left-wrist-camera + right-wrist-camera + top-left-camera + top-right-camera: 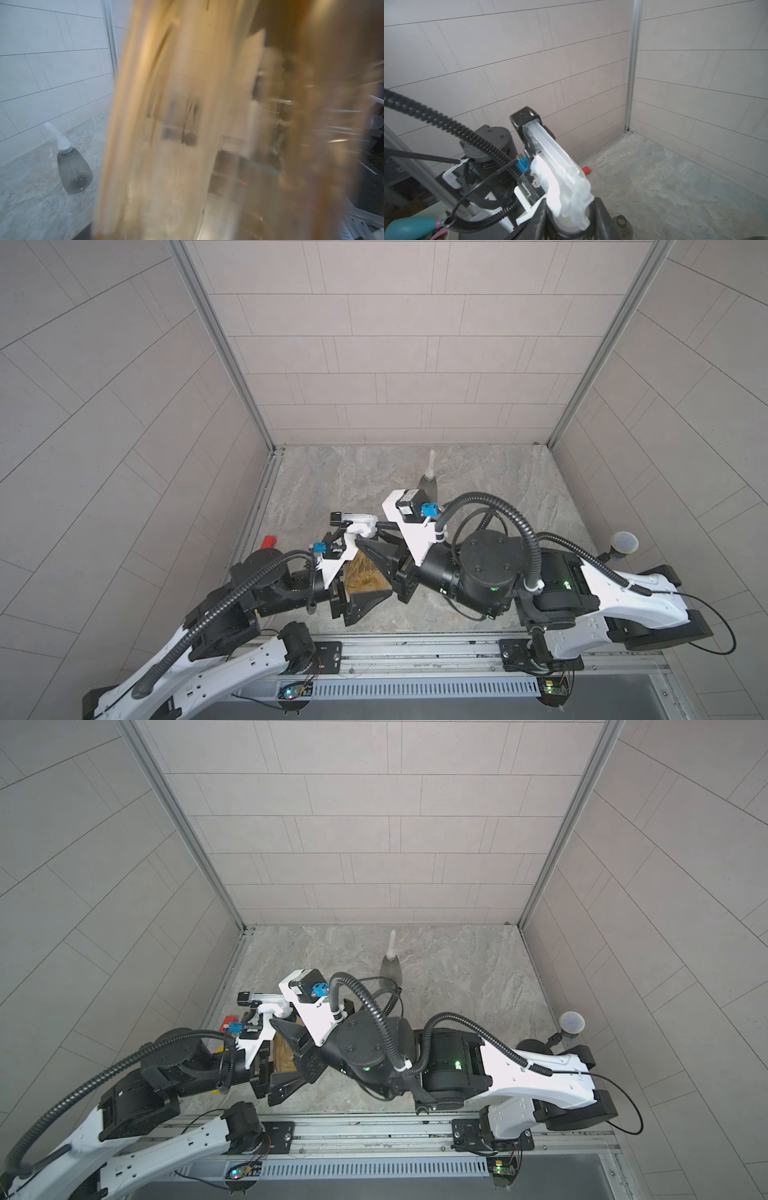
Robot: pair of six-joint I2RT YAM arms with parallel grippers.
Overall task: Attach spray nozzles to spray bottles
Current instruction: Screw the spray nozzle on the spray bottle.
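Two grippers are working one bottle: L gripper [368, 587] is clamping the amber bottle [284, 1054] roughly upright, front-left of the table [498, 489]. R gripper [571, 225] is pinching the collar of the black-and-white nozzle [560, 172], which is sitting on its neck. Prob. the screw-on step. To do it well: collar square to neck, twisting w/ light downward push, L bracing firm w/o squashing the thin wall. Grey bottle [428, 485] w/ white nozzle [57, 135] is standing well apart at the back.

Grey marbled tabletop [519, 489] w/ upright grey bottle [428, 486], red block [271, 540]
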